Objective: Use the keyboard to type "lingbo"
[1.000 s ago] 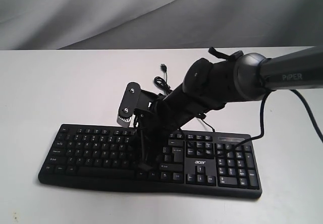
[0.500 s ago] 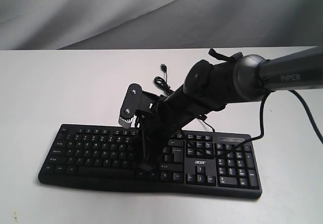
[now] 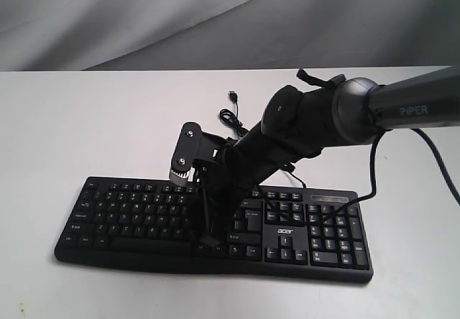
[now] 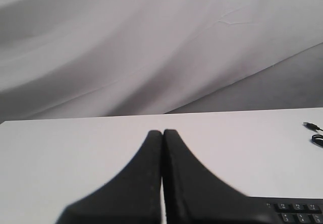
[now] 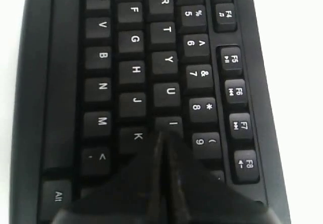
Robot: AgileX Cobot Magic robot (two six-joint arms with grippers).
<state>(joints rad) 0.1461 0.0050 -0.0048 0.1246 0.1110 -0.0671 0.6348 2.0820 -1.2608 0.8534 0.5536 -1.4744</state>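
Note:
The black keyboard point(image 3: 115, 211) lies across the front of the white table point(image 3: 86, 125), its number pad to the right of the acer logo point(image 3: 286, 230). My right gripper point(image 3: 208, 241) reaches in from the right and points down onto the middle keys. In the right wrist view the keyboard point(image 5: 131, 42) fills the frame, and my right gripper point(image 5: 164, 133) is shut with nothing in it, its tips at the near edge of the I key point(image 5: 172, 123), beside K point(image 5: 135, 137). My left gripper point(image 4: 162, 131) is shut and empty over bare table, with a keyboard corner point(image 4: 298, 211) beside it.
The thin black USB cable point(image 3: 231, 114) loops on the table behind the keyboard, its plug point(image 3: 233, 96) lying loose. The right arm's dark body point(image 3: 323, 114) spans the space above the keyboard's right half. A grey cloth backdrop point(image 3: 215, 17) hangs behind the table.
The right gripper and its wrist have shifted slightly right and down over the keys. The keyboard has not moved.

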